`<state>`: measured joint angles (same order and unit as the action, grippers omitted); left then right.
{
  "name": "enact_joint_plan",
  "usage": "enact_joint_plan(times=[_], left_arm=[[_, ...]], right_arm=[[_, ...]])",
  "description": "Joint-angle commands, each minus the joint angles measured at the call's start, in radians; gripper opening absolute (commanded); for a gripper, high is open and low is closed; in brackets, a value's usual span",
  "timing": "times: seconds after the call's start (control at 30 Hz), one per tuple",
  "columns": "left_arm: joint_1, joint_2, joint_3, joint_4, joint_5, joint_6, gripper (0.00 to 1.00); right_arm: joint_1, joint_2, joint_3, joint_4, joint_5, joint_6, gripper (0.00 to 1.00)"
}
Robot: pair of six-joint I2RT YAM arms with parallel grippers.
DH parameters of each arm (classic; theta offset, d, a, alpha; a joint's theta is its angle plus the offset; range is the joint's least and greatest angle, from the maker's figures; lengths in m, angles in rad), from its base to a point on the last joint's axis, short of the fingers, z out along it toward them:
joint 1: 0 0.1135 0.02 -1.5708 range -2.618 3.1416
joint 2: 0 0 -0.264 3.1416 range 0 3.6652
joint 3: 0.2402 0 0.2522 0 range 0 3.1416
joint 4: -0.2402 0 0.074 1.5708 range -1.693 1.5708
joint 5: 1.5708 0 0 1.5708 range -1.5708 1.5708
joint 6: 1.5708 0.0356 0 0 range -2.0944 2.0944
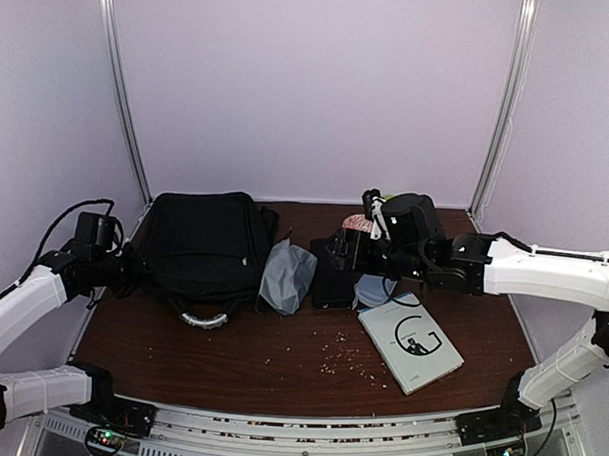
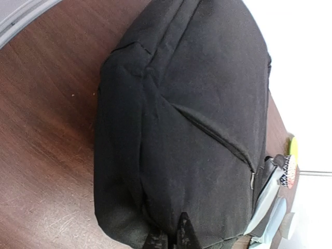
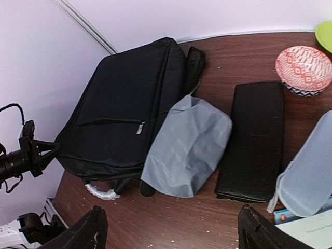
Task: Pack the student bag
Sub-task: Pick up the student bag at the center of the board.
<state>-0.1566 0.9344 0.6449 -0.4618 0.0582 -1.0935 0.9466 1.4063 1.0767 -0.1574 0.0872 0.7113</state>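
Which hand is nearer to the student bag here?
Left. The left hand is shut at the left edge of the student bag; the right hand hangs open over the flat black case, beyond the grey pouch.

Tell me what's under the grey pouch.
The grey pouch lies on the table, against the student bag; a dark end sticks out beneath it. Anything else underneath is covered.

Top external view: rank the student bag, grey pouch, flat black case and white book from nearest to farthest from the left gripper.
1. student bag: right at the left gripper, on the table's left.
2. grey pouch: against the bag's right side.
3. flat black case: just right of the pouch, mid-table.
4. white book: front right.
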Motion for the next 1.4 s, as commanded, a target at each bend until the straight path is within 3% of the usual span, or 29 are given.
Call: enact_joint_plan(times=[0.0, 0.4, 0.57, 0.97, 1.37], left_arm=[[-0.009, -0.050, 0.050, 0.023, 0.044, -0.002, 0.00], [-0.009, -0.250, 0.037, -0.145, -0.002, 0.055, 0.00], [-0.009, -0.300, -0.025, -0.177, -0.016, 0.067, 0.00], [-0.009, -0.356, -0.053, -0.237, -0.059, 0.117, 0.00], [-0.009, -0.419, -0.011, -0.359, -0.141, 0.143, 0.00]], right_arm=[[0.023, 0.101, 0.091, 0.075, -0.103, 0.117, 0.85], [0.097, 0.460, 0.343, 0.107, -0.168, 0.260, 0.74], [0.098, 0.586, 0.476, 0.038, -0.155, 0.264, 0.70], [0.098, 0.729, 0.624, -0.027, -0.197, 0.314, 0.54], [0.041, 0.878, 0.849, -0.164, -0.171, 0.257, 0.62]])
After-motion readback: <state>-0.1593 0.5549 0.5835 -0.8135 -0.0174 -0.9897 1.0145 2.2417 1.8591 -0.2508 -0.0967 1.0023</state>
